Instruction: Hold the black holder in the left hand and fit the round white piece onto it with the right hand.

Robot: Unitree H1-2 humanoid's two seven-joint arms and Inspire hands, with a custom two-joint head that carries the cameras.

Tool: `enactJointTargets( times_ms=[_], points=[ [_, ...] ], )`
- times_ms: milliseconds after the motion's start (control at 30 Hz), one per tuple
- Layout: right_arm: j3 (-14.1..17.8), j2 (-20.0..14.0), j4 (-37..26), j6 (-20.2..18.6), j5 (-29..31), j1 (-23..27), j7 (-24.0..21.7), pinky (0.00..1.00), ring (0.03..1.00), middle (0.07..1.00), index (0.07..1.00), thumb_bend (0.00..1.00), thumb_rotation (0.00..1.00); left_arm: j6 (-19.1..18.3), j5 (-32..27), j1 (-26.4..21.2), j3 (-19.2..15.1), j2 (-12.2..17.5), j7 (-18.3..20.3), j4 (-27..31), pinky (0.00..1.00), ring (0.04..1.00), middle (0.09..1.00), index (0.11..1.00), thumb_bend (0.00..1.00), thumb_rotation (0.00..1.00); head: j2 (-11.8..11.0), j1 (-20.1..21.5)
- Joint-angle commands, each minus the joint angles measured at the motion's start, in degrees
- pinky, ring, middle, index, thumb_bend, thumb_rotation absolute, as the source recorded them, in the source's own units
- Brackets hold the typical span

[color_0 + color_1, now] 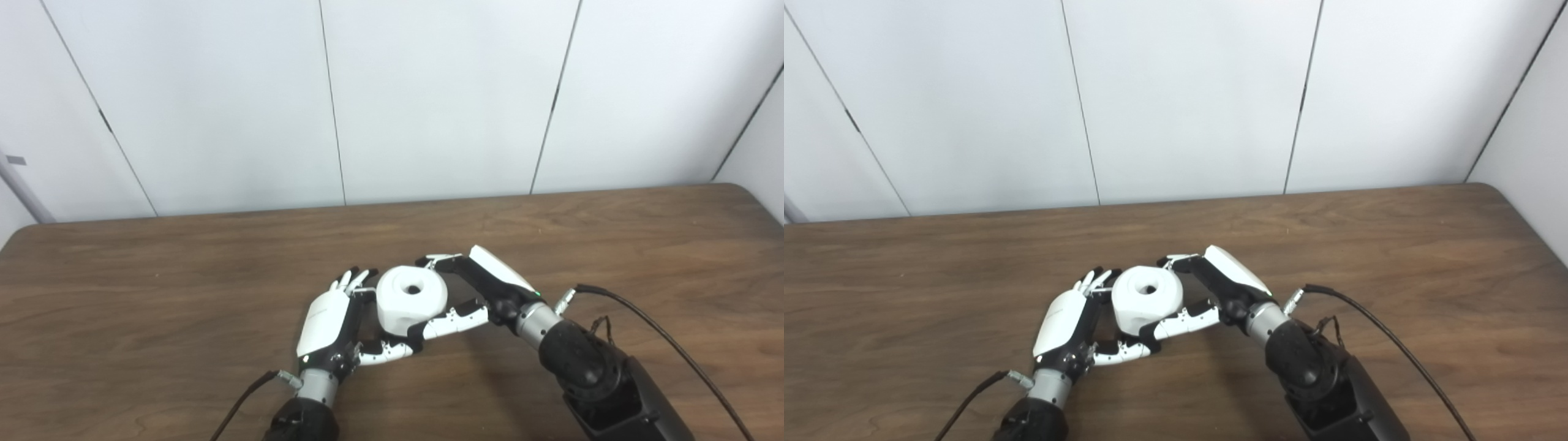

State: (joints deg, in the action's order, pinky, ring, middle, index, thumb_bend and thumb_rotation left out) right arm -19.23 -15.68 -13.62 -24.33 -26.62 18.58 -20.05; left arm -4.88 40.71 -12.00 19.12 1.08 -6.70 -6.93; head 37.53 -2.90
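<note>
The round white piece [409, 301], a thick ring with a centre hole, sits low over the wooden table [184, 294] between both hands. My right hand [484, 288] grips it, fingers on its far right side and thumb [453, 320] along its near side. My left hand [331, 324] is cupped against its left side, fingers pointing away and thumb [383, 352] reaching under its front. The black holder is hidden under the white piece and the hands. I cannot tell whether the left hand holds it.
A white panelled wall [429, 98] stands behind the table's far edge. Black cables [661, 337] trail from both wrists over the table. The table's right corner [744, 193] is rounded.
</note>
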Motion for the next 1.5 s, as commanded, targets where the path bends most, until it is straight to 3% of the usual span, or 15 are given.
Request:
enactJointTargets(
  times_ms=[0, 267, 333, 433, 533, 667, 833, 900, 1033, 1133, 1467],
  points=[
    [-0.63, -0.19, -1.89, 0.35, 0.04, 1.69, -1.35, 1.00, 0.966, 0.924, 0.976, 1.00, 0.51, -0.39, -0.24, 0.69, 0.42, -0.37, -0.03, 0.48, 1.00, 1.000, 0.925, 0.480, 0.52, 0.05, 0.07, -0.09],
    [-0.41, -0.56, -1.60, -0.21, 1.19, 2.13, -2.80, 0.99, 0.994, 0.953, 0.990, 1.00, 0.50, -0.33, -0.25, 0.69, 0.42, -0.52, -0.18, 0.53, 1.00, 1.000, 0.922, 0.480, 0.52, 0.05, 0.29, -0.07],
    [0.01, -0.70, -0.98, 0.35, 2.66, 2.33, -3.40, 0.92, 0.946, 0.935, 0.939, 1.00, 0.50, -0.14, -0.39, 0.68, 0.38, -0.55, -0.28, 0.41, 1.00, 1.000, 0.923, 0.480, 0.52, 0.05, 0.35, -0.12],
    [1.61, -0.96, 0.08, 0.34, 7.51, 2.86, -5.52, 0.84, 0.914, 0.936, 0.890, 1.00, 0.48, -0.12, -0.38, 0.60, 0.39, -0.57, -0.33, 0.25, 1.00, 1.000, 0.923, 0.479, 0.52, 0.05, 0.31, -0.16],
    [3.14, -1.56, 0.95, -0.13, 11.84, 3.83, -7.56, 0.83, 0.901, 0.924, 0.863, 1.00, 0.49, -0.01, -0.41, 0.54, 0.40, -0.59, -0.40, 0.21, 1.00, 1.000, 0.922, 0.479, 0.52, 0.05, 0.28, -0.21],
    [6.90, -1.22, 3.38, -1.98, 20.71, 5.05, -11.23, 0.95, 0.983, 0.958, 0.875, 1.00, 0.42, 0.24, -0.56, 0.46, 0.31, -0.59, -0.58, 0.05, 1.00, 1.000, 0.921, 0.479, 0.52, 0.05, 0.46, -0.30],
    [8.46, -4.21, 10.31, -2.59, 32.40, 8.67, -17.31, 0.99, 1.000, 0.991, 0.845, 1.00, 0.47, 0.55, -0.76, 0.54, 0.27, -0.46, -0.59, 0.03, 1.00, 1.000, 0.923, 0.479, 0.52, 0.05, 0.57, -0.45],
    [8.15, -5.41, 12.46, -2.59, 35.42, 10.06, -17.59, 1.00, 1.000, 0.980, 0.834, 1.00, 0.49, 0.55, -0.87, 0.67, 0.21, -0.42, -0.55, 0.25, 1.00, 1.000, 0.921, 0.479, 0.52, 0.05, 0.60, -0.43],
    [7.08, -7.06, 13.74, -2.59, 37.89, 11.93, -16.14, 1.00, 1.000, 0.996, 0.952, 1.00, 0.49, 0.40, -0.90, 0.73, 0.08, -0.33, -0.44, 0.41, 1.00, 1.000, 0.922, 0.479, 0.52, 0.05, 0.64, -0.10],
    [6.56, -7.69, 13.76, -2.59, 38.03, 12.57, -14.51, 1.00, 1.000, 1.000, 0.988, 1.00, 0.45, 0.68, -1.06, 0.71, -0.03, -0.18, -0.47, 0.27, 1.00, 1.000, 0.921, 0.479, 0.52, 0.05, 0.42, 0.11],
    [7.14, -9.01, 13.32, -2.53, 37.99, 12.67, -12.20, 1.00, 1.000, 1.000, 1.000, 1.00, 0.40, 0.98, -1.31, 0.37, -0.25, 0.26, -0.33, -0.47, 1.00, 1.000, 0.920, 0.479, 0.52, 0.05, -0.39, 1.11]
  ],
)
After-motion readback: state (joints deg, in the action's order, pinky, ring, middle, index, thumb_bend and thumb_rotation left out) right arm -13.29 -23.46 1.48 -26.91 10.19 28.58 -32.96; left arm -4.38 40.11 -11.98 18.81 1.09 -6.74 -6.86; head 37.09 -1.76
